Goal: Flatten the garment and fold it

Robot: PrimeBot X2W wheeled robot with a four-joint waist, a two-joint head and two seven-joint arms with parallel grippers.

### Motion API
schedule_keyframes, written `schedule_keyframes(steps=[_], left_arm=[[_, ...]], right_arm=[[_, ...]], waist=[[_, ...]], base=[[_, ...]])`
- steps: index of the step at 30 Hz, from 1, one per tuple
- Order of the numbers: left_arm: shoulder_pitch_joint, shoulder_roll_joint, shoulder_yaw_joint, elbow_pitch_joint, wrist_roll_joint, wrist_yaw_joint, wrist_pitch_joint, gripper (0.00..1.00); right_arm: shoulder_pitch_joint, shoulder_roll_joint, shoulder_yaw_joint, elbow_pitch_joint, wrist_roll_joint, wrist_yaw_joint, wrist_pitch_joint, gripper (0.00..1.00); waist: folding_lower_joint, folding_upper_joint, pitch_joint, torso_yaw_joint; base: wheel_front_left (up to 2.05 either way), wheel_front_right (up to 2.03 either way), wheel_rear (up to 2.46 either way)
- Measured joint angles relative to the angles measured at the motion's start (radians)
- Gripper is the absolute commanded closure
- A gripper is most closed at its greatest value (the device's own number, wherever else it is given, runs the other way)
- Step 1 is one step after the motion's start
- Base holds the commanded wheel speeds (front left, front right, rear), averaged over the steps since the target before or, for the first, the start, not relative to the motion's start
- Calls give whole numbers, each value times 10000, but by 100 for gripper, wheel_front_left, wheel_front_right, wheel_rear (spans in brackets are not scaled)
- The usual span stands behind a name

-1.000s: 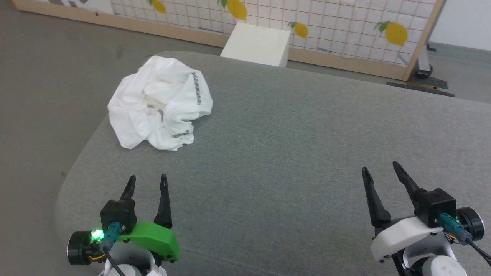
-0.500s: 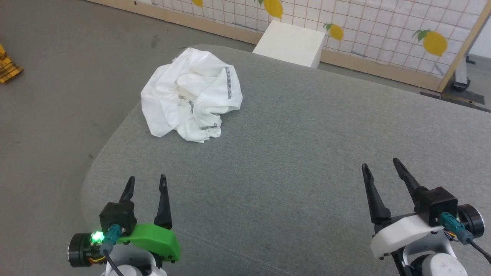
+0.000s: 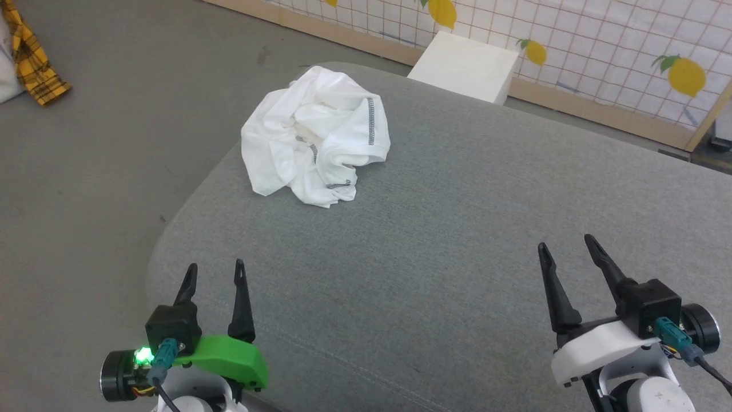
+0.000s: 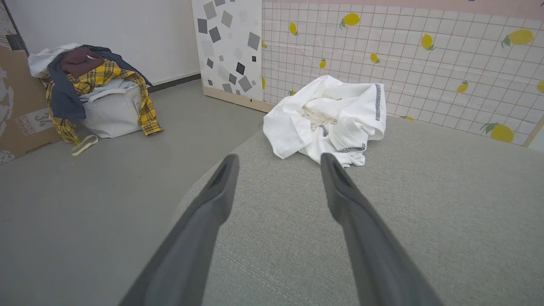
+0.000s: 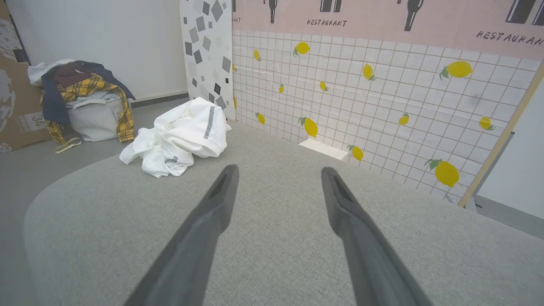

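On one grey cushion [image 3: 434, 240], one crumpled garment [image 3: 314, 137], left fingers [image 3: 242, 303] apart, right fingers [image 3: 554, 292] apart

Head camera was turned left | garment [image 3: 315, 136] now seen nearer the view's centre | yellow plaid cloth [image 3: 35, 64] brought into view, upper left

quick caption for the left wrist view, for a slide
Left gripper open over the grey upholstered surface, pointing toward the crumpled white garment near its far edge

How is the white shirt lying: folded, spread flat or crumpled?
Crumpled. The white shirt sits in a bunched heap near the far left corner of the grey cushion, its stitched seams running in different directions.
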Motion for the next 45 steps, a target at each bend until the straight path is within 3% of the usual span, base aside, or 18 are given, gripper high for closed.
schedule_keyframes(steps=[33,42,45], left_arm=[[-63,50,-186,447,-470,309,-650,0],[-407,161,-215,639,-861,293,-853,0],[-978,184,-209,671,-1237,71,-777,0]], right_arm=[[-195,10,27,268,127,0,-535,0],[-335,21,113,330,184,0,-704,0],[-473,25,171,291,176,0,-702,0]], waist=[[0,0,102,1351],[0,0,192,1475],[0,0,365,1443]], base=[[0,0,0],[0,0,0],[0,0,0]])
